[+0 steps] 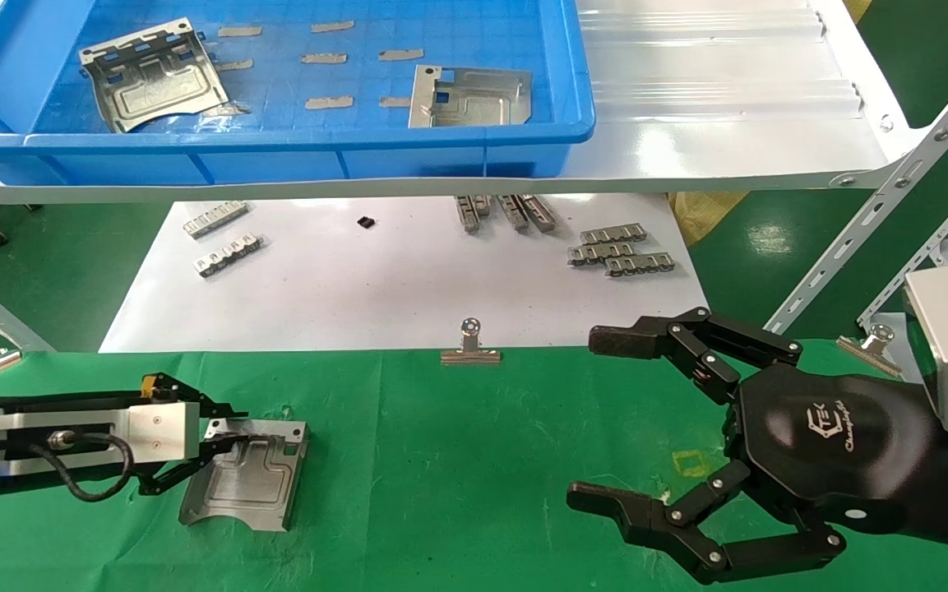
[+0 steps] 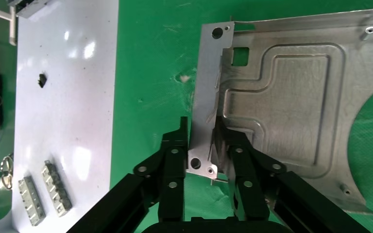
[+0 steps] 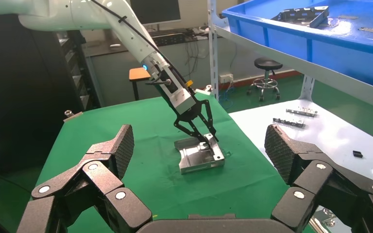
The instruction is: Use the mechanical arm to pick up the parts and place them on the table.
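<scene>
A silvery stamped plate [image 1: 245, 477] lies on the green-cloth table [image 1: 457, 469] at the front left. My left gripper [image 1: 237, 427] is shut on the plate's raised edge flange; in the left wrist view the plate [image 2: 291, 107] fills the right half of the frame and the gripper [image 2: 204, 138] has one finger on each side of the flange. The black mechanical hand, my right gripper [image 1: 595, 419], is open and empty above the cloth at the right, well clear of the plate [image 3: 200, 156]. Two more plates [image 1: 149, 82] [image 1: 474, 97] lie in the blue bin.
The blue bin [image 1: 276, 141] sits on a glossy white shelf [image 1: 728, 107] at the back. Below it, a white sheet [image 1: 375, 288] holds small ridged grey strips [image 1: 620, 251]. Silver binder clips [image 1: 470, 345] grip the cloth's far edge. Slotted shelf struts [image 1: 876, 222] stand at the right.
</scene>
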`<state>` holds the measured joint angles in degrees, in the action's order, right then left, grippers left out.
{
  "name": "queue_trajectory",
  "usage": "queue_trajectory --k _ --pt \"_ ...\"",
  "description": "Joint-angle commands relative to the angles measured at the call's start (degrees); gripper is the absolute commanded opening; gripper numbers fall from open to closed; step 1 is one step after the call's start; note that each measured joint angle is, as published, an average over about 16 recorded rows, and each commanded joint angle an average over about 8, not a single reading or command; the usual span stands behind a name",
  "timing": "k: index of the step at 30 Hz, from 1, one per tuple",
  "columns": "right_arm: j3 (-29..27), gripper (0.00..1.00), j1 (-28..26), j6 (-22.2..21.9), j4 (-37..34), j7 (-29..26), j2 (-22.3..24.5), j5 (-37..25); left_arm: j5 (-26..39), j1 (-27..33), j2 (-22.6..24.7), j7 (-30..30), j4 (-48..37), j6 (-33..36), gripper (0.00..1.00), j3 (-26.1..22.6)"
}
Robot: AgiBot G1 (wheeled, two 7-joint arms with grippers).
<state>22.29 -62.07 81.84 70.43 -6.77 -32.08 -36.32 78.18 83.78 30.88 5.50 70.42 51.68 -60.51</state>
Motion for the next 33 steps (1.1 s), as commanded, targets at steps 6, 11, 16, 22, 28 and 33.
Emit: queue_trajectory --k 6,11,16,22,28,33 --pt "0.0 1.0 0.0 0.0 0.0 0.0 0.0 0.0 -1.42 0.43 -0.71 -0.74 0.07 1.78 1.0 0.24" --pt "0.0 1.0 0.0 0.0 0.0 0.0 0.0 0.0 -4.41 1.1 -1.39 -1.56 -0.73 4.24 1.0 0.99" --pt "0.0 1.0 0.0 0.0 0.0 0.0 0.0 0.0 -11.56 1.62 -1.68 -1.81 -3.73 9.42 1.0 2.64" --pt "0.0 1.0 0.0 0.0 0.0 0.0 0.0 0.0 -22.79 1.04 -0.31 -0.05 -11.72 18.39 1.0 4.89" --pt "-0.01 1.0 0.01 -0.02 -0.01 0.0 0.01 0.0 -28.93 0.36 1.49 1.02 -18.7 23.45 1.0 6.01" --pt "-0.01 1.0 0.01 -0.02 -0.02 0.0 0.01 0.0 -29.37 0.27 1.7 1.01 -19.25 23.77 1.0 6.12"
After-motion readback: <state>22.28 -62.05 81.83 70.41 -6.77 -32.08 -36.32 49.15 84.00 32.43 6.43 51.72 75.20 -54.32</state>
